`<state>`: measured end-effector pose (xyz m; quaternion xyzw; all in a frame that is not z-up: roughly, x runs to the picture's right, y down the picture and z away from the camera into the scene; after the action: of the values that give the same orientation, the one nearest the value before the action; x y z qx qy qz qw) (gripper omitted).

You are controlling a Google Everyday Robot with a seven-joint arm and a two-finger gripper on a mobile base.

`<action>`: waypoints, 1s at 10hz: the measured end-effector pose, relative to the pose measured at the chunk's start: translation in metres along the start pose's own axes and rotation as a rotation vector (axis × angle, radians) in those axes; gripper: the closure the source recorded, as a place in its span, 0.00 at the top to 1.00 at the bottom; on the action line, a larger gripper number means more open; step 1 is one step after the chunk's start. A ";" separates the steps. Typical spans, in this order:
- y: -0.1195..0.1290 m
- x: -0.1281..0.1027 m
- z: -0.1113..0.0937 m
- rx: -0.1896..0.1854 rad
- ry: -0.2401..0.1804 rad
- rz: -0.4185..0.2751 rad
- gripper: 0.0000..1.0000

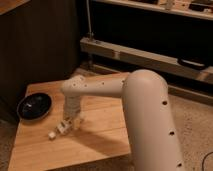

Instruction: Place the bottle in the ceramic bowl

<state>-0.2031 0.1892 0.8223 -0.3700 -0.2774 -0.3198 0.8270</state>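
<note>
The ceramic bowl (34, 106) is round, dark and glossy, and it sits on the left part of the wooden table (100, 137). The small white bottle (57, 131) lies tilted low over the table, to the right of the bowl and nearer the front, apart from it. My gripper (69, 124) points down from the white arm (80, 92) and is at the bottle's right end. The wrist hides where the gripper meets the bottle.
The large white arm segment (150, 120) fills the right front of the view and covers the table's right side. A dark cabinet (35, 45) stands behind the table on the left. A metal shelf rail (140, 55) runs behind on the right.
</note>
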 end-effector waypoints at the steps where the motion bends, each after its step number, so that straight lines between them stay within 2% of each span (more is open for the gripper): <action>1: 0.000 0.000 0.004 -0.010 -0.001 0.000 0.63; 4: -0.005 -0.008 0.014 -0.050 0.001 0.001 0.34; 6: -0.010 -0.014 0.014 -0.067 0.008 -0.002 0.14; 7: -0.013 -0.018 0.008 -0.066 0.016 -0.003 0.05; 8: -0.019 -0.024 -0.001 -0.062 0.029 -0.005 0.01; 9: -0.026 -0.033 -0.012 -0.055 0.040 -0.013 0.00; 10: -0.043 -0.048 -0.030 -0.050 0.064 -0.027 0.00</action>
<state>-0.2588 0.1588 0.7900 -0.3763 -0.2478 -0.3493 0.8216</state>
